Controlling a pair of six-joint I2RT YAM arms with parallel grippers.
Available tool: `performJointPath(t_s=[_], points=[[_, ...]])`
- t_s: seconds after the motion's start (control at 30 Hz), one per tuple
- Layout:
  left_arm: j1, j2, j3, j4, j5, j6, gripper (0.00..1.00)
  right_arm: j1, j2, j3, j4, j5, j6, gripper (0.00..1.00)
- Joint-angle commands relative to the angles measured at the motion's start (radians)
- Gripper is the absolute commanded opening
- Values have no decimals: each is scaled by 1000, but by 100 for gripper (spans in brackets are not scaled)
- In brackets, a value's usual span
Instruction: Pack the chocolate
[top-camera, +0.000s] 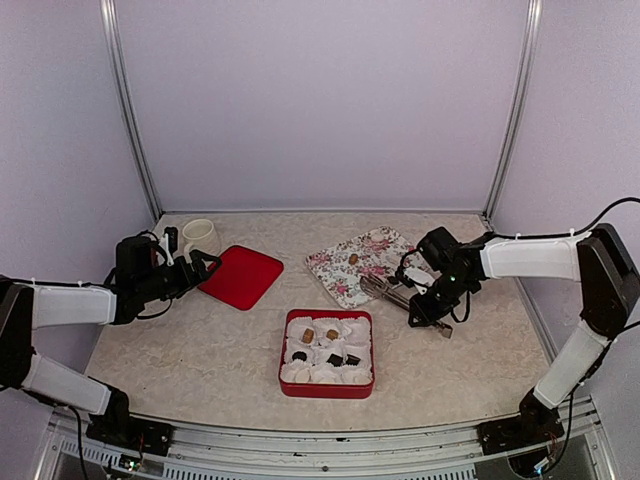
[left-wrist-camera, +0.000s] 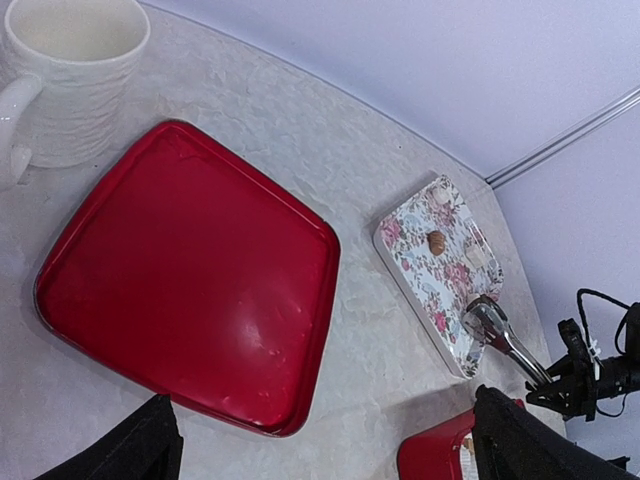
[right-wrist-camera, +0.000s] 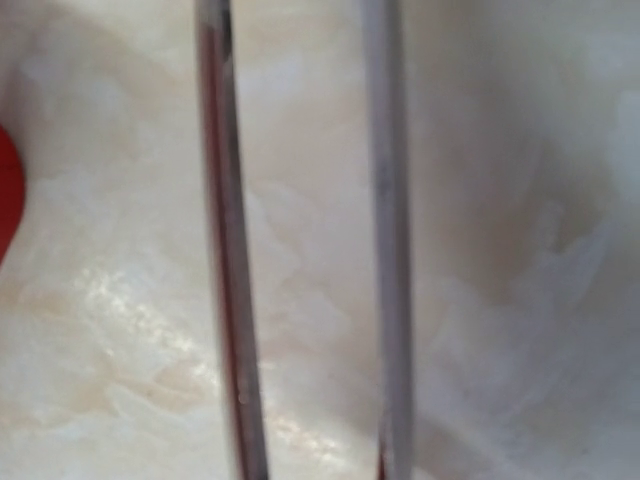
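Observation:
A red box (top-camera: 285, 378) of white paper cups sits mid-table. It holds two tan chocolates (top-camera: 308, 335) and a few dark ones (top-camera: 335, 360). One tan chocolate (top-camera: 353, 258) lies on the floral tray (top-camera: 335, 275), and it also shows in the left wrist view (left-wrist-camera: 436, 241). My right gripper (top-camera: 425, 310) is shut on metal tongs (top-camera: 385, 290), whose tips rest at the tray's near edge. The right wrist view shows the two tong arms (right-wrist-camera: 225, 250), apart, over the table. My left gripper (top-camera: 200, 268) is open and empty beside the red lid (top-camera: 240, 276).
A white mug (top-camera: 199, 236) stands at the back left, just behind the left gripper; it also shows in the left wrist view (left-wrist-camera: 70, 80). The red lid (left-wrist-camera: 190, 280) lies flat between the mug and the floral tray (left-wrist-camera: 410, 265). Frame posts stand at the back corners.

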Motion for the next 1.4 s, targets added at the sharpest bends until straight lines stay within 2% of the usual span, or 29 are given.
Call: performJointPath(t_s=[0.0,0.43,0.73,0.83,1.07,1.37], points=[[10,6,1,17,1,13,99,-19,9,35,-3,9,-17,23],[9,4,6,26,11,2,99,-23,-81,92,-41,-40,-28,19],[9,-2,4,38,25,-15,99,-3,-259,107,-138,-149,-21,19],[10,-5,2,43,37,-24,99,26,-308,100,-178,-181,-3,19],[9,-31,-16,56,51,-37,99,151,-364,85,-297,-124,62,19],[8,-69,-33,49,49,-43,99,242,-418,28,-356,-112,132,18]])
